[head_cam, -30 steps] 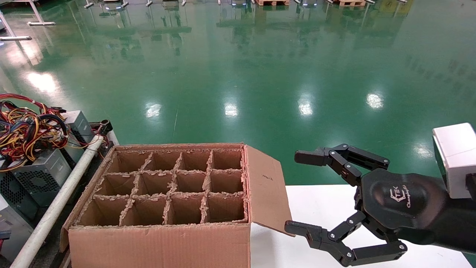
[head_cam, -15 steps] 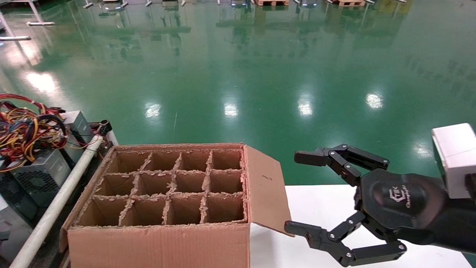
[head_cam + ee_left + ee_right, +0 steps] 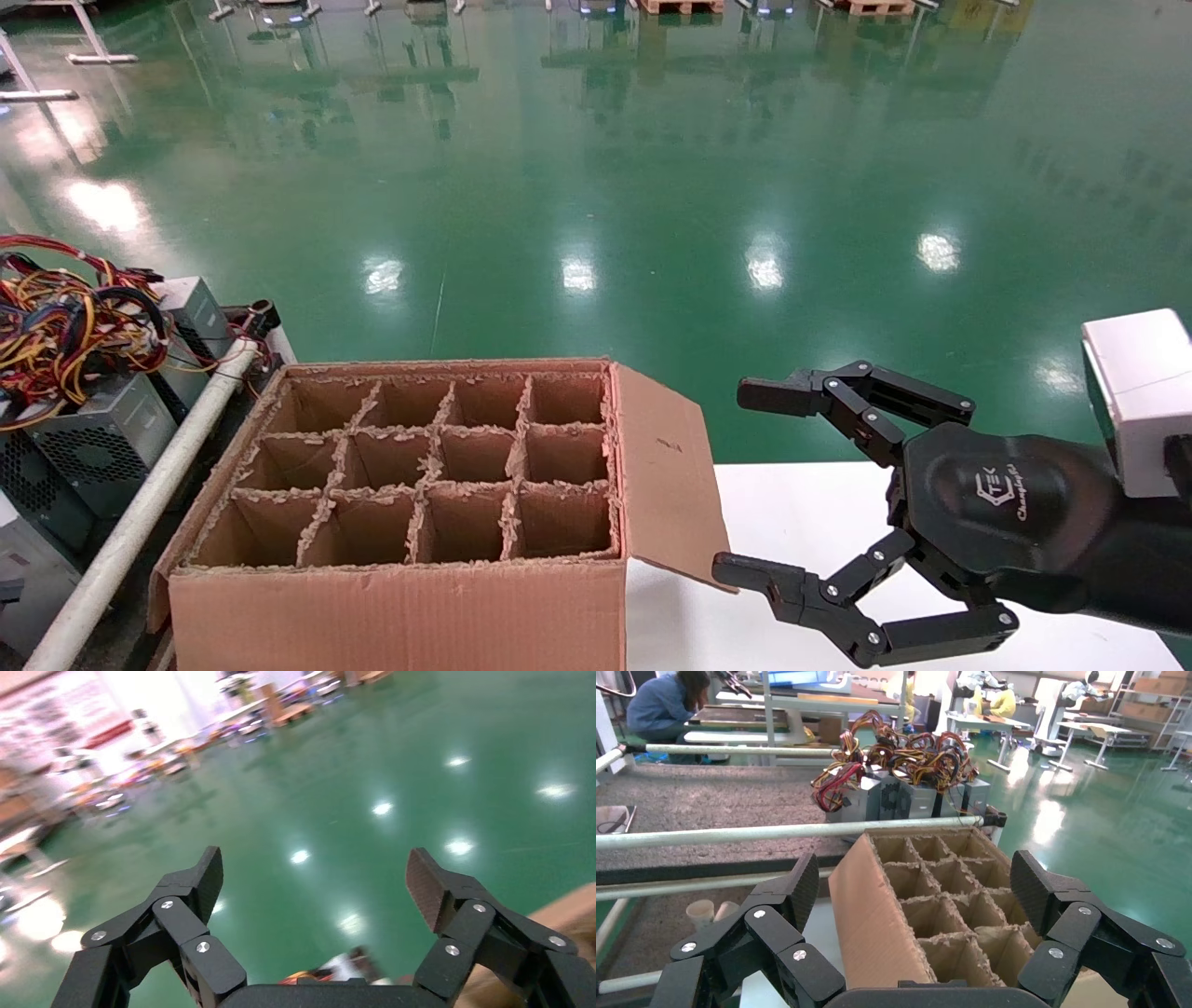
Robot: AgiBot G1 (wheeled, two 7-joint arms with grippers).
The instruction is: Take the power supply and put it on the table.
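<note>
Beyond the cardboard box (image 3: pixel 410 494), on my left, the power supplies (image 3: pixel 93 419) sit under tangled cables (image 3: pixel 65 317). My right gripper (image 3: pixel 754 485) hovers over the table (image 3: pixel 801 522), jaws spread, empty; the left gripper (image 3: pixel 316 881) likewise. Judged heavy, rigid: grasp the metal casing, not wires.

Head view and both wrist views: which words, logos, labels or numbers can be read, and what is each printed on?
"TEK": logo on the black body of the right gripper, head view, jaws open over the table.
Script line under that logo: too small to read for sure.
Cardboard box: no print visible.
Power supplies: no readable label.
Left gripper, jaws open: no text; signs in the hall behind are blurred.
Right wrist view: no readable text.
</note>
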